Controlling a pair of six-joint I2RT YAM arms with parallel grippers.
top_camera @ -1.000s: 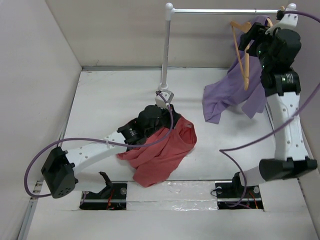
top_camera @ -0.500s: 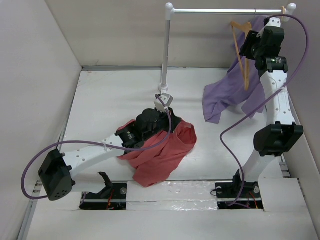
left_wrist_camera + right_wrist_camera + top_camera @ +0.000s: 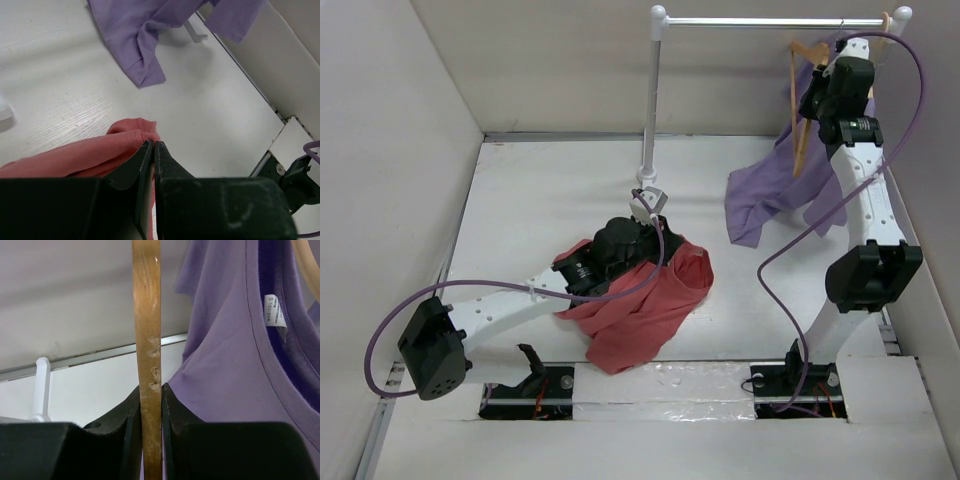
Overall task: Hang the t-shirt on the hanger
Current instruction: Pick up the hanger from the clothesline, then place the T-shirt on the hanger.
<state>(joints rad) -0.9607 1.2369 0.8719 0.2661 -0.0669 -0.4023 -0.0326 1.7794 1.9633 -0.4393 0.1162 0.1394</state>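
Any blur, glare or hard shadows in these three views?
Top view: even light, soft shadows, no glare, sharp throughout. Left wrist: left fingers near the lens dark and soft, the t-shirt and table grain clear. Right wrist: the hanger crisp, its scratches show; right fingers dark, slightly soft.

White wood-grain tabletop (image 3: 550,190) fills the centre of the overhead view, evenly lit with soft shadows. Plain pale panels enclose it: left wall (image 3: 380,150) slanting down the left edge, back wall (image 3: 550,70) across the top, right wall (image 3: 942,200) at the right edge. White clothes rail (image 3: 750,22) runs along the upper right. Its upright post (image 3: 651,100) stands at top centre.
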